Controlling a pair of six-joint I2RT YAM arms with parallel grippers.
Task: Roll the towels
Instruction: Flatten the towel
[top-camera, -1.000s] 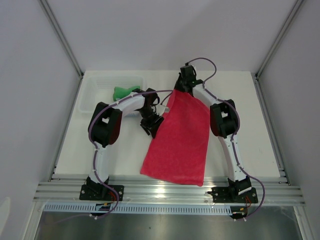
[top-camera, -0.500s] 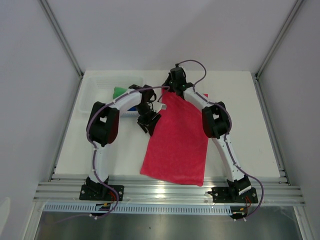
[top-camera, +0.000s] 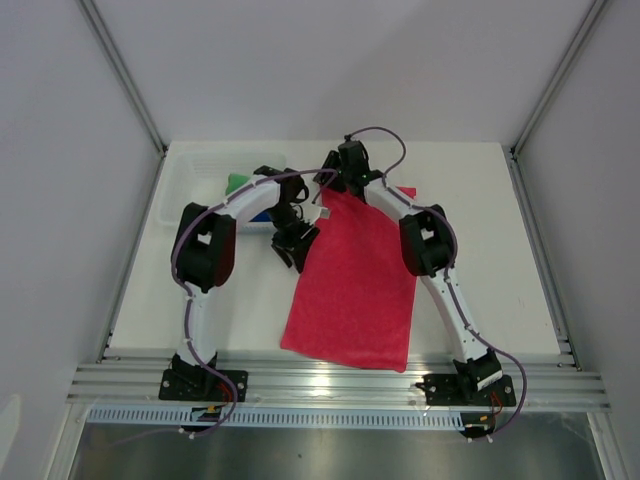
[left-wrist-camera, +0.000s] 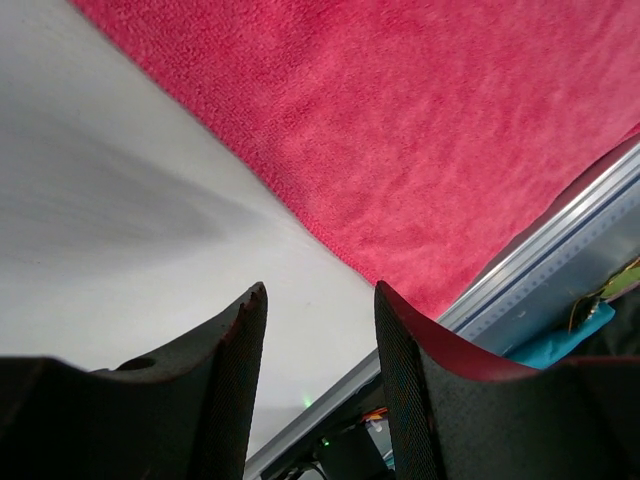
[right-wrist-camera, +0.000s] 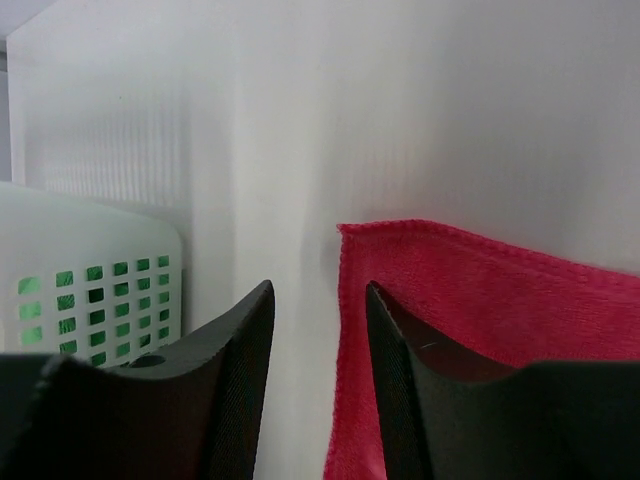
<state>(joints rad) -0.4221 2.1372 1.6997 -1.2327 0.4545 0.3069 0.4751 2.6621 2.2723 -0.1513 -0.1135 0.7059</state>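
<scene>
A pink towel (top-camera: 355, 290) lies spread flat down the middle of the table, its near edge at the front rail. My right gripper (top-camera: 333, 184) hovers at the towel's far left corner, open. In the right wrist view the pink towel's (right-wrist-camera: 470, 300) corner edge runs just inside the right finger, and my right gripper (right-wrist-camera: 320, 285) grips nothing. My left gripper (top-camera: 297, 250) sits open beside the towel's left edge. In the left wrist view my left gripper (left-wrist-camera: 320, 290) has only bare table between its fingers, with the pink towel (left-wrist-camera: 420, 130) beyond. A green towel (top-camera: 237, 183) rests in the basket.
A white plastic basket (top-camera: 180, 190) stands at the back left, and its perforated wall (right-wrist-camera: 90, 290) is close to the right gripper's left side. The metal front rail (top-camera: 340, 385) runs along the table's near edge. White enclosure walls stand on the other three sides.
The right gripper carried the towel's far corner leftward, then opened and let it go. The left arm edged slightly toward the back and stayed open.
</scene>
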